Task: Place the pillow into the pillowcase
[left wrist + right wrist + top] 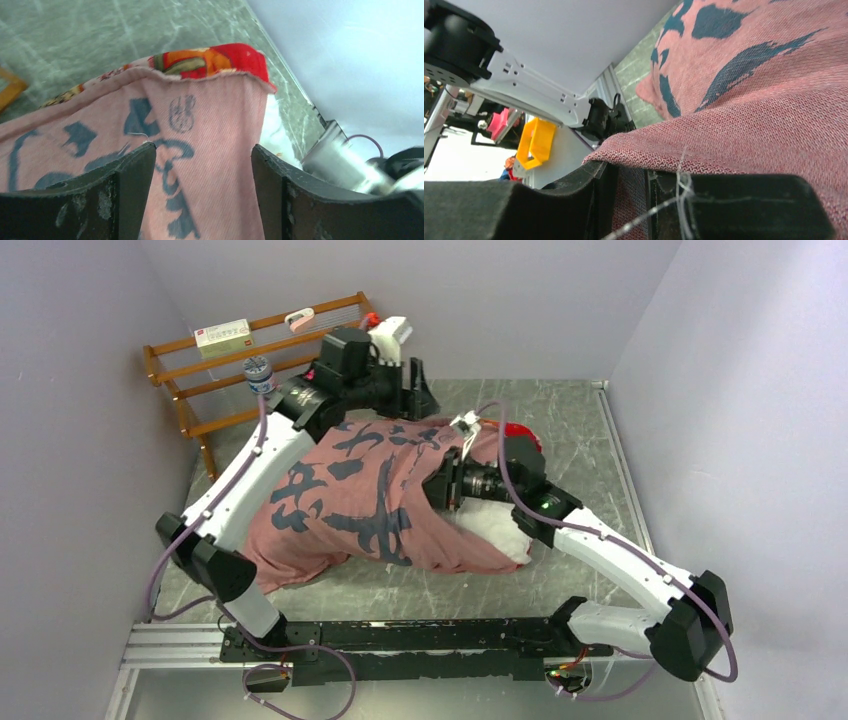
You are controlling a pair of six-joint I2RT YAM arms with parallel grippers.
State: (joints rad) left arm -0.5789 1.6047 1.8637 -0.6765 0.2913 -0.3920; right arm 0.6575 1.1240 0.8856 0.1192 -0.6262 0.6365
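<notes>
The pillowcase (360, 495) lies inside out over the pillow, its pale pink reverse with dark teal marks facing up. Its red printed side shows at the far hem (220, 57). The white pillow (495, 530) pokes out at the near right and shows beside the hem (272, 125). My left gripper (415, 390) is at the far edge, open, its fingers (135, 185) standing apart above the pink cloth (202, 155). At the right side, my right gripper (440, 485) is partly open around a fold of pillowcase cloth (631, 200).
A wooden rack (250, 350) stands at the back left with a small jar on it. Grey walls close in on the left, the back and the right. The arms' mounting rail (400, 640) runs along the near edge.
</notes>
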